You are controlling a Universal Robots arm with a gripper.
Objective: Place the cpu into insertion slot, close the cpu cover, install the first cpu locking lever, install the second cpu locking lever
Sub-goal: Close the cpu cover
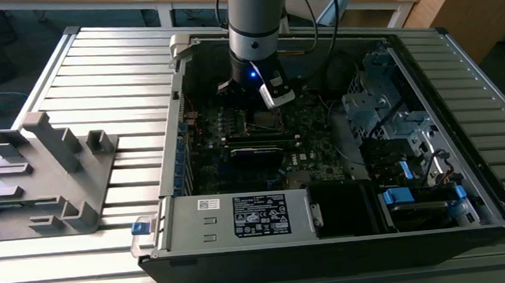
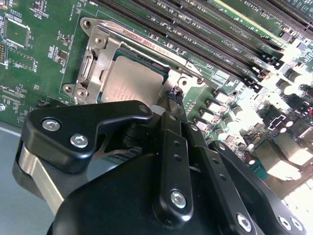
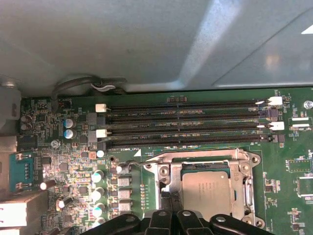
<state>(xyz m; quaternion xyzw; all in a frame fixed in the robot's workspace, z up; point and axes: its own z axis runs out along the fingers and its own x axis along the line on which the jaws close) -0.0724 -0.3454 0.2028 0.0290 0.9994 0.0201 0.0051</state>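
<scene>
Inside the open computer case [image 1: 171, 120], the arm reaches down over the motherboard [image 1: 318, 157]. The exterior view gives the layout: the case lies on a slatted table [image 1: 111, 71], a grey fixture [image 1: 46, 172] sits at the exterior view's left, and a white labelled box [image 1: 256, 216] is in the case's near end. The wrist views give socket detail: the cpu [image 3: 205, 193] sits flat in the insertion slot [image 3: 204, 166], and the cpu cover [image 3: 246, 181] lies down, framing it. The gripper [image 2: 172, 98] is at the socket's edge with its fingers drawn together; it's unclear whether they pinch anything. In the first wrist view, long black memory slots [image 3: 186, 122] run just beside the socket.
</scene>
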